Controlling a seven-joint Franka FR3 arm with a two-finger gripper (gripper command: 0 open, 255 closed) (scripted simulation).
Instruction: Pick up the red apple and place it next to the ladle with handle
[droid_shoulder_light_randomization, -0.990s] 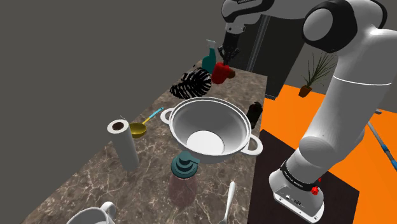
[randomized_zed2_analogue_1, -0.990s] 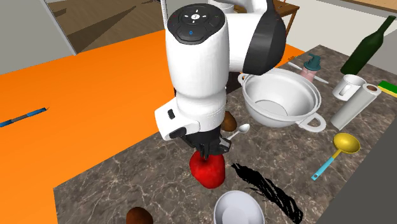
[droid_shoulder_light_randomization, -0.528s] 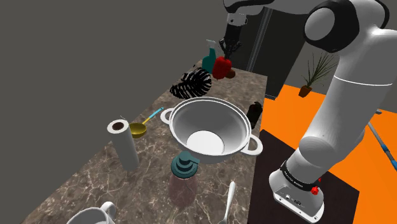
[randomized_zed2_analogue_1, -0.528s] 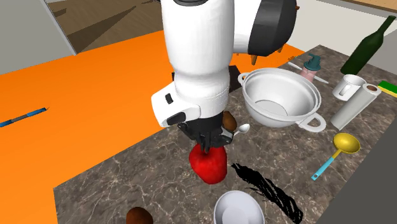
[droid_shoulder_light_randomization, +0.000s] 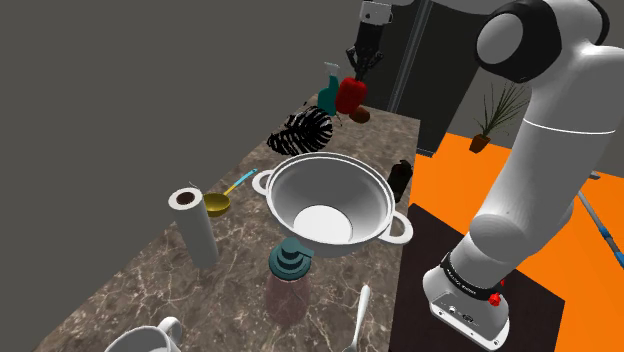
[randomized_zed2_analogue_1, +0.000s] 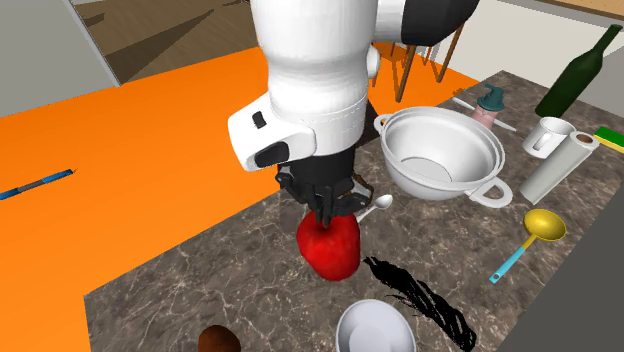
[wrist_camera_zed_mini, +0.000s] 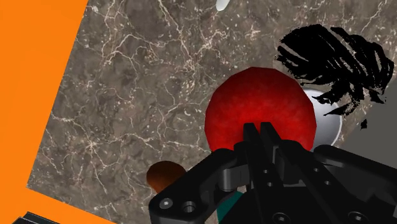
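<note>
The red apple (droid_shoulder_light_randomization: 351, 95) (randomized_zed2_analogue_1: 329, 246) hangs in the air above the far end of the dark marble counter (droid_shoulder_light_randomization: 140, 285), clear of its surface. My black gripper (droid_shoulder_light_randomization: 361, 76) (randomized_zed2_analogue_1: 325, 213) is shut on the apple's top, and its fingertips pinch together there in the wrist view, where the apple (wrist_camera_zed_mini: 254, 105) sits just beyond the gripper (wrist_camera_zed_mini: 259, 129). The ladle (droid_shoulder_light_randomization: 217, 203) (randomized_zed2_analogue_1: 541, 226), a yellow bowl on a light blue handle, lies on the counter beside the paper towel roll (droid_shoulder_light_randomization: 194, 226), well away from the apple.
A large white two-handled pot (droid_shoulder_light_randomization: 326, 205) (randomized_zed2_analogue_1: 441, 150) stands mid-counter. Below the apple are a black leafy shape (randomized_zed2_analogue_1: 420, 296), a white bowl (randomized_zed2_analogue_1: 373, 328) and a brown object (randomized_zed2_analogue_1: 218, 340). A teal bottle (droid_shoulder_light_randomization: 328, 96), a mug (randomized_zed2_analogue_1: 548, 136) and a green bottle (randomized_zed2_analogue_1: 578, 70) stand farther off.
The gripper has risen with the apple in it, lifting the apple higher above the counter. Nothing else has moved.
</note>
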